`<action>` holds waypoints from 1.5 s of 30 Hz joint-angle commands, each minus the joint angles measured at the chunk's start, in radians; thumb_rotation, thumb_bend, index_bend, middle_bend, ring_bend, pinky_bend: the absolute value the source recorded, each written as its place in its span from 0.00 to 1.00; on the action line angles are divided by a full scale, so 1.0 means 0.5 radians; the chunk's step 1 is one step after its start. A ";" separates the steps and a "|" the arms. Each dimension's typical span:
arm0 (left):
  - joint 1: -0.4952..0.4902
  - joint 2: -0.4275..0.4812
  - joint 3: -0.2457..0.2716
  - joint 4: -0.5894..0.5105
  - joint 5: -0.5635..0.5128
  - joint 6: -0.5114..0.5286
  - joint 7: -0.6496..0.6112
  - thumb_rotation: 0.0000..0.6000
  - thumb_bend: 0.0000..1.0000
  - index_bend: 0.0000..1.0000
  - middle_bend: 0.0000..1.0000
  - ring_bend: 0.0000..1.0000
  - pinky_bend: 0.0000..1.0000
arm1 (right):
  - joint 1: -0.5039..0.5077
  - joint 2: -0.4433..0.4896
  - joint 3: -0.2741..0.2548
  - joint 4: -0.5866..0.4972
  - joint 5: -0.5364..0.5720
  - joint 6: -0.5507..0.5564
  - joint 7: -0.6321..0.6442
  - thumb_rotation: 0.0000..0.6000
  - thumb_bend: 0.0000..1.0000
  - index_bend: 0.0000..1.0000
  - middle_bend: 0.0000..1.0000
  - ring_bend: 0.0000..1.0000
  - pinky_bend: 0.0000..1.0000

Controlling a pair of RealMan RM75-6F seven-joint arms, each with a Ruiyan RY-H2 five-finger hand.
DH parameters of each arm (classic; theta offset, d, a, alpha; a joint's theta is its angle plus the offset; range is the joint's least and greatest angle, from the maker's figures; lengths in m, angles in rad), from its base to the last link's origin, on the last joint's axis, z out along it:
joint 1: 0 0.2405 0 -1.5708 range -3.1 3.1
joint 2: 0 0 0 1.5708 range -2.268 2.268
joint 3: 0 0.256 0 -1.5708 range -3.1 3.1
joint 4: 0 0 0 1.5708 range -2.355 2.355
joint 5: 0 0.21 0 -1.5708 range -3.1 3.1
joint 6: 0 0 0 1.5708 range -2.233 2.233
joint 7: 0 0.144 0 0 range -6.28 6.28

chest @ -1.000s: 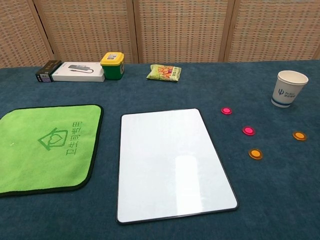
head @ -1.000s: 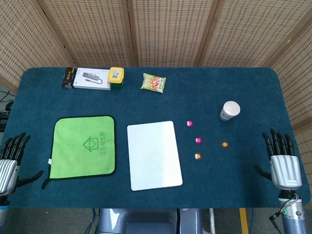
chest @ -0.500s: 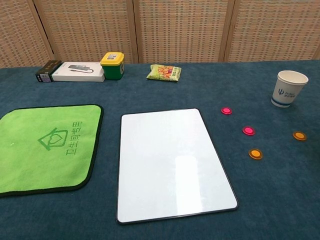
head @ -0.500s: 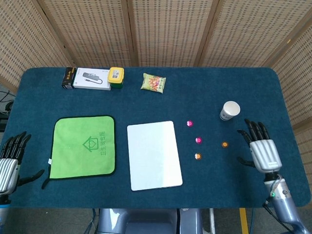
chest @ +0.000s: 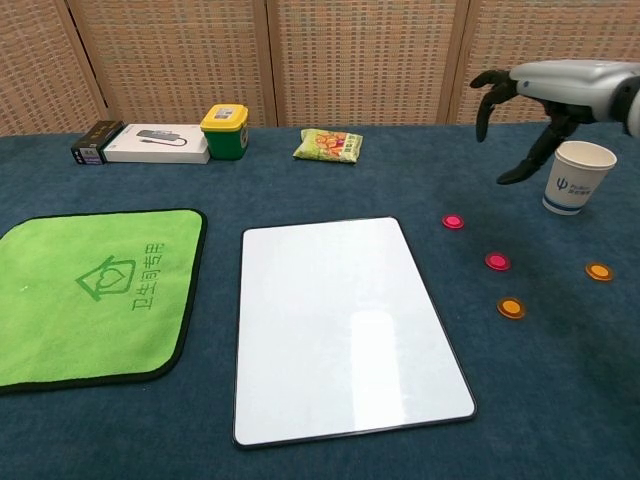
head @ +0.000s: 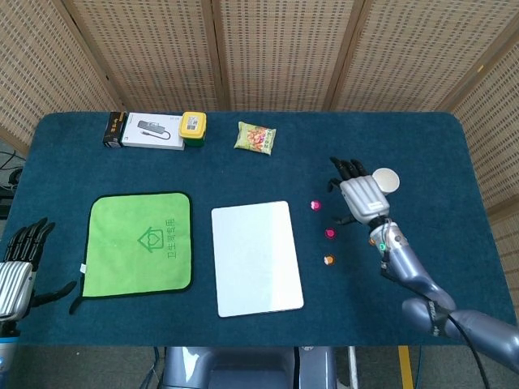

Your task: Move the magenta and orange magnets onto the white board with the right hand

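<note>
Head view: set high above the near edge, looking steeply down on the whole dark blue felt-covered table [head: 243, 166], woven cane screens at the top. Chest view: set low at the near edge, looking obliquely down across the table toward the screens, much closer to the surface.

Shared by both: flat white rectangular board [head: 256, 258] [chest: 343, 320], bright green square cloth [head: 139, 242] [chest: 90, 292], white paper cup [head: 388, 180] [chest: 577, 177]. Seen only from above: near corners of the table.
</note>
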 commanded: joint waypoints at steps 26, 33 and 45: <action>-0.010 0.015 0.002 -0.030 -0.022 -0.031 -0.020 1.00 0.01 0.00 0.00 0.00 0.00 | 0.393 -0.641 -0.103 0.936 0.276 -0.337 -0.064 1.00 0.34 0.41 0.00 0.00 0.00; -0.011 0.019 0.004 -0.032 -0.023 -0.036 -0.032 1.00 0.01 0.00 0.00 0.00 0.00 | 0.402 -0.694 -0.133 1.007 0.287 -0.364 -0.076 1.00 0.34 0.41 0.00 0.00 0.00; -0.011 0.022 0.003 -0.035 -0.026 -0.036 -0.041 1.00 0.01 0.00 0.00 0.00 0.00 | 0.415 -0.759 -0.146 1.093 0.276 -0.388 -0.055 1.00 0.34 0.41 0.00 0.00 0.00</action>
